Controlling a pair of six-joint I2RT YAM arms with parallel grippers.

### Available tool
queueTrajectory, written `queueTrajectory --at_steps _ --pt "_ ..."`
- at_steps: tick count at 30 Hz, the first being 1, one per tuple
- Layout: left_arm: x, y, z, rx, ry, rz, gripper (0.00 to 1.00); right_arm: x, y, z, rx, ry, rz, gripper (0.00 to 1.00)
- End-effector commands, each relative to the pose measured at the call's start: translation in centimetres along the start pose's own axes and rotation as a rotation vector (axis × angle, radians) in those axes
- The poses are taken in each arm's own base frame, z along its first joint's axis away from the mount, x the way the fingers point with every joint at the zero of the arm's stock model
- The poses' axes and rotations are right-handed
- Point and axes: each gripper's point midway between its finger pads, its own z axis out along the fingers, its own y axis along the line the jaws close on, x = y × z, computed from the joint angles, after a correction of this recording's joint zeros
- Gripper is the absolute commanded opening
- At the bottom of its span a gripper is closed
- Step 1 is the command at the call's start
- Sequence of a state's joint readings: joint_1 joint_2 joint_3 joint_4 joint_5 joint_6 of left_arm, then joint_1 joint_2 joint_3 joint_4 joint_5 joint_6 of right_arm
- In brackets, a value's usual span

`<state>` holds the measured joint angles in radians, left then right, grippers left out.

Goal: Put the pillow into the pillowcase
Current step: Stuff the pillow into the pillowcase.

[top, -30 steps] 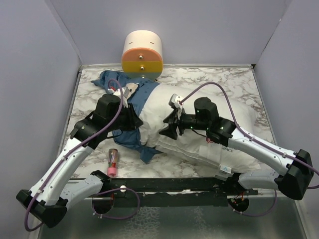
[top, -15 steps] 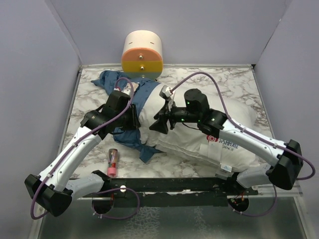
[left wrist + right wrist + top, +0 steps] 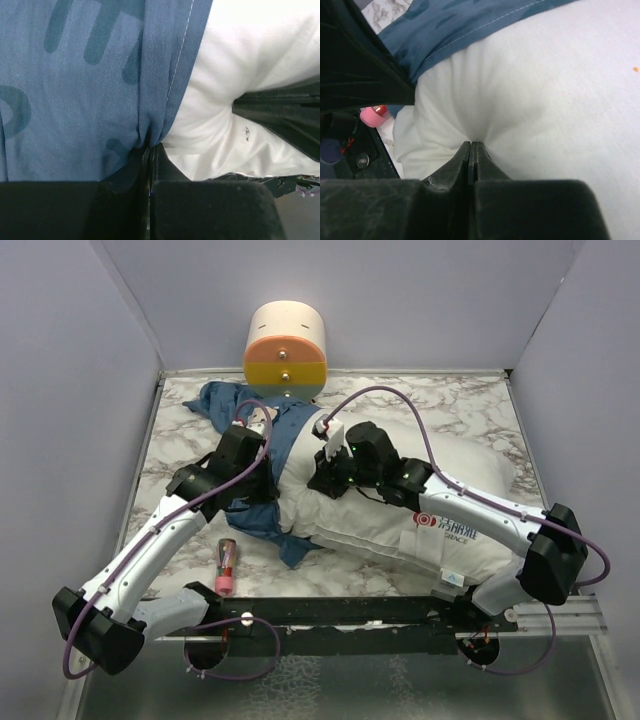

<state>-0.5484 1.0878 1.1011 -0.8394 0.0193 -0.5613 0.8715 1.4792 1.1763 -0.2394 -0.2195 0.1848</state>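
Since a second ago both arms have moved in and shut: my left pincer (image 3: 150,147) is clamped on the hemmed edge of the pillowcase (image 3: 75,90), with blue cloth to its left and white cushion to its right. My right pincer (image 3: 471,144) is pinched on a fold of the pillow (image 3: 545,100), with that hem just ahead of it. The pillow looks only partly in, so I reckon I can now draw the case over the cushion.
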Motion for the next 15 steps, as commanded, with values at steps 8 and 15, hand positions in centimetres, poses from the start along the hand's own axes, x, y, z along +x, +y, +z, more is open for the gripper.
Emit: queueTrajectory --at_steps 8,15 --pt "-0.5 -1.2 -2.5 0.081 -0.039 0.033 0.06 5.6 -2.5 1.4 0.114 0.167 0.055 0.01" --pt "-1.0 0.5 -1.9 -0.013 -0.077 0.024 0.43 6.7 -2.2 1.2 0.097 0.171 0.074 0.01"
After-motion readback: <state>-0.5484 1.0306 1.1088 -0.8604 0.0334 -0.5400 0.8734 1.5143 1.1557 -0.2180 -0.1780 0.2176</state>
